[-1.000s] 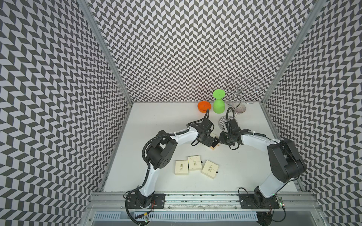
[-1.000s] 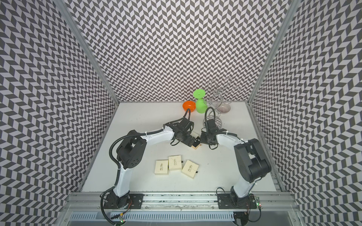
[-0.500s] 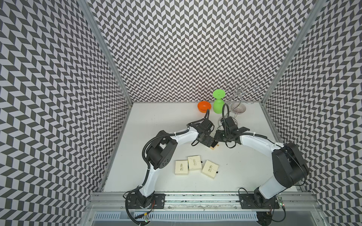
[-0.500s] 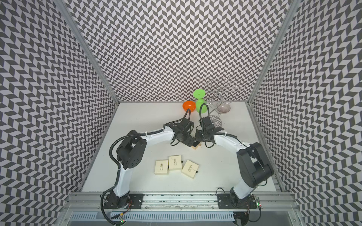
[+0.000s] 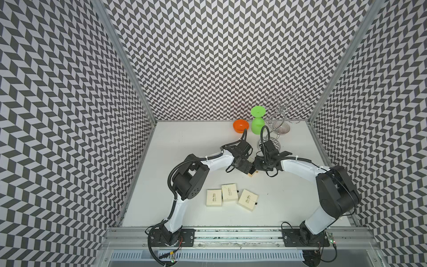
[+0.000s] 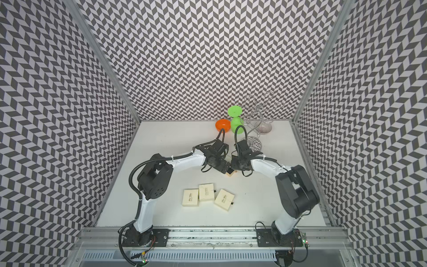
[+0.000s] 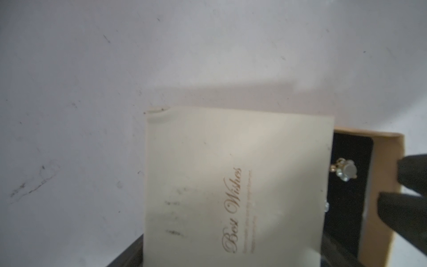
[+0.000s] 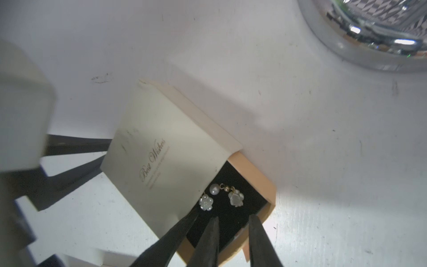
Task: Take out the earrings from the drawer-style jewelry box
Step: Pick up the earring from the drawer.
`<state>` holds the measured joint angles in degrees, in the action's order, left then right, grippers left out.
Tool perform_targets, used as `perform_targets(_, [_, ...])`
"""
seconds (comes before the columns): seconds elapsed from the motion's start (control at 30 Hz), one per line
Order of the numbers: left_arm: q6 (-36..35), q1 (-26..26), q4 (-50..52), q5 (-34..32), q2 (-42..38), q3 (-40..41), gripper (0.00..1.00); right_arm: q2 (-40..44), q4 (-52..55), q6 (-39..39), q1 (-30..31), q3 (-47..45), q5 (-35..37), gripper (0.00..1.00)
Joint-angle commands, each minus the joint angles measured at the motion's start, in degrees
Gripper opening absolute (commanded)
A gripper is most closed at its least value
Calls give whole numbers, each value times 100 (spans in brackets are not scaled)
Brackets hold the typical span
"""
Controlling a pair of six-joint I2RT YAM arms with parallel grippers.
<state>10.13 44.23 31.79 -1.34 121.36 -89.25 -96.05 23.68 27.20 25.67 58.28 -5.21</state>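
Right wrist view: the right claw [image 8: 233, 217], tips slightly apart and empty, hovers over the tan cardboard drawer [image 8: 255, 181]; tiny pearly-white flower earrings [image 8: 236, 199] lie just beyond its tips.

- The left arm [image 5: 215, 161] rises from its base to a raised elbow, forearm stretched inward.
- The right arm [image 5: 298, 165] mirrors it, forearm reaching inward.
- The left pincer [image 5: 250, 170] is tipped down with jaws wide apart; its grip is unclear.
- The right pincer [image 8: 233, 219] points down, jaws a narrow gap apart, almost meeting the left pincer.
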Motion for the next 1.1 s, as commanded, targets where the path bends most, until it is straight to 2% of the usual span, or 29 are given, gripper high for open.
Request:
perform_targets(0.0, [42, 10, 49, 11, -10, 91, 96, -200, -180, 22, 9, 32, 11, 25])
perform_targets(0.53, [29, 15, 42, 3, -16, 84, 97, -643, -119, -32, 21, 185, 504, 25])
perform_targets(0.87, [42, 3, 64, -8, -1, 75, 97, -554, -293, 5, 6, 150, 305, 2])
perform_targets(1.07, [50, 2, 73, -6, 11, 75, 98, -115, -536, 99, -71, -91, -173, 0])
